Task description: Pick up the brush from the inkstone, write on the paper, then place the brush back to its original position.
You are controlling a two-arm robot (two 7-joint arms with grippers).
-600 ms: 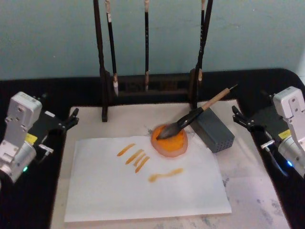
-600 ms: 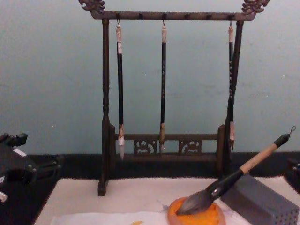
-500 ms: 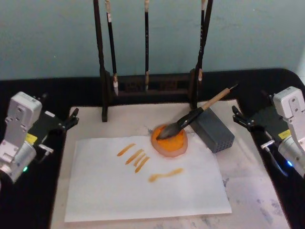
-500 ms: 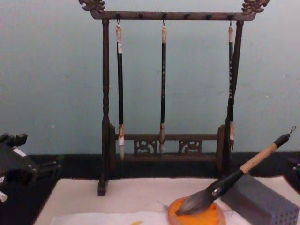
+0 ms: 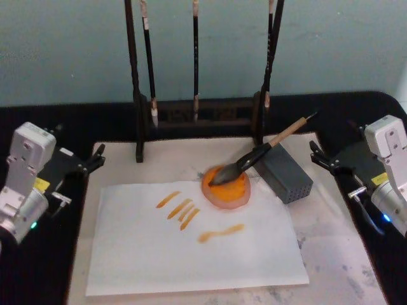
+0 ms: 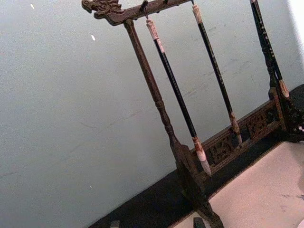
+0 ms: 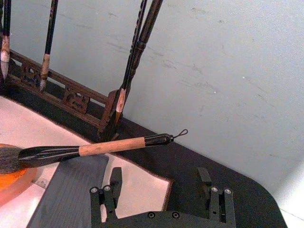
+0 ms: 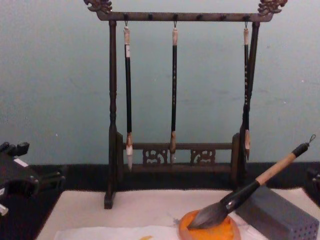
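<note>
No drift of the left tool (image 5: pixel 96 159).

Brush (image 5: pixel 254 157): tan mid-handle, black ends, dark grey bristles.
Inkstone (image 5: pixel 227 192): orange, paler rim.
Paper (image 5: pixel 191 254): white, with orange strokes.
Block (image 5: pixel 287 173): grey, one face dotted with perforations.
Mat (image 5: pixel 337 248): beige, grey smudges.
Rack (image 8: pixel 112 100): dark brown, carved fretwork.
Wall (image 5: pixel 343 44): pale blue-green.
Table (image 5: pixel 108 121): black.

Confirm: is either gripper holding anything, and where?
Nothing held. Left gripper and right gripper sit open at the sides; the brush lies bristles in the inkstone, handle on the grey block.
</note>
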